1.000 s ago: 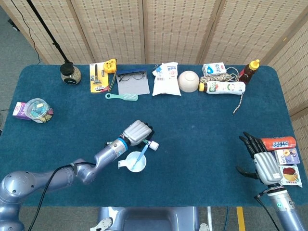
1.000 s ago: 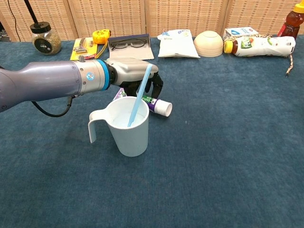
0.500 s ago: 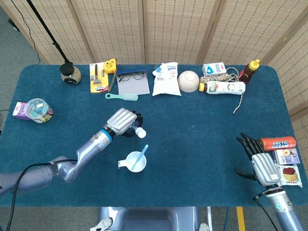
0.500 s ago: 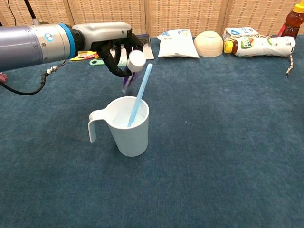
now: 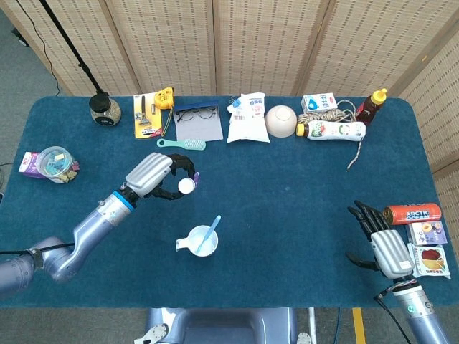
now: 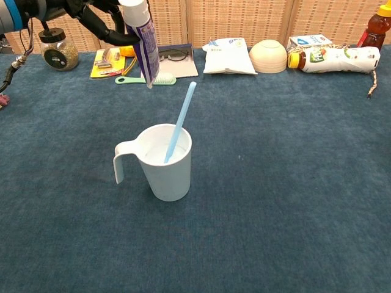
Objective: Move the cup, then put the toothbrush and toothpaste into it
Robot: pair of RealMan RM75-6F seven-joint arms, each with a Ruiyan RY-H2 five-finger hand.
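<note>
A white cup [image 5: 200, 241] [image 6: 164, 162] with a handle stands on the blue table, and a light blue toothbrush [image 5: 213, 228] [image 6: 179, 121] leans inside it. My left hand [image 5: 155, 175] [image 6: 101, 15] holds the toothpaste tube [image 6: 142, 43], purple and white with a white cap [image 5: 186, 186] at the top. The tube hangs nearly upright in the air, behind and left of the cup. My right hand [image 5: 386, 244] hovers open at the table's right front, holding nothing.
Along the back edge lie a jar [image 5: 105, 110], a razor card [image 5: 145, 117], glasses [image 5: 196, 113], a green comb [image 5: 181, 144], a white pouch [image 5: 248, 118], a bowl [image 5: 281, 121], bottles and rope [image 5: 336, 129]. A red tube and snack packs [image 5: 423, 236] lie beside my right hand.
My left hand has lifted the toothpaste off the table beside the cup, carried it up and to the left, and turned it upright. The right hand has barely moved.
</note>
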